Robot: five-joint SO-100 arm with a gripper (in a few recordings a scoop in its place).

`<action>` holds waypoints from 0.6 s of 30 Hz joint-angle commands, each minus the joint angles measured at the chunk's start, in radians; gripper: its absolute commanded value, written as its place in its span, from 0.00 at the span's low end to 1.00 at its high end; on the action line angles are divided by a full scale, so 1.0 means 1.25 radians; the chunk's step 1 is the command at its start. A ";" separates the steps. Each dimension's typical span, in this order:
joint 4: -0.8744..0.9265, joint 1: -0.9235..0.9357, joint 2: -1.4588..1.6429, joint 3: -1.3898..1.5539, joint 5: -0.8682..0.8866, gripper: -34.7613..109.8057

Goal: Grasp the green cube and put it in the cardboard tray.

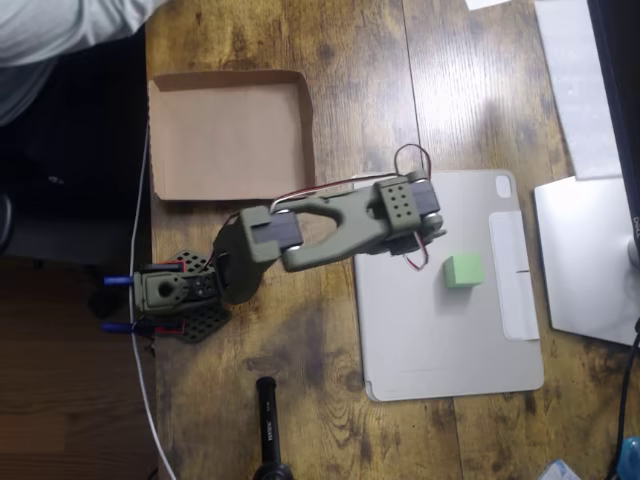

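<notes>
The green cube [463, 270] is a small light-green block lying free on a grey tablet cover. My olive-green arm reaches from its base at the left across the table, and its gripper [428, 240] hangs just up and left of the cube, not touching it. The wrist hides the fingers from above, so their spacing cannot be made out. The cardboard tray [230, 135], brown and shallow with low walls, sits at the upper left, well away from the cube, with nothing in it.
The grey tablet cover [450, 340] spans the centre right of the wooden table. A silver device [590, 260] and white paper [580, 80] lie at the right. A black cylinder [268, 430] stands at the bottom edge. A white cable [143, 250] runs down the left; a person's sleeve [60, 30] shows top left.
</notes>
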 commanded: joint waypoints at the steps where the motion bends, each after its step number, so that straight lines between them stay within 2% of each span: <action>1: 0.020 -0.013 -0.027 -0.053 -0.033 0.24; 5: 0.020 -0.001 -0.056 -0.092 -0.090 0.24; 7: 0.022 -0.004 -0.069 -0.126 -0.166 0.24; 11: 0.022 0.023 -0.099 -0.173 -0.166 0.26; 18: 0.020 0.085 -0.185 -0.428 -0.223 0.29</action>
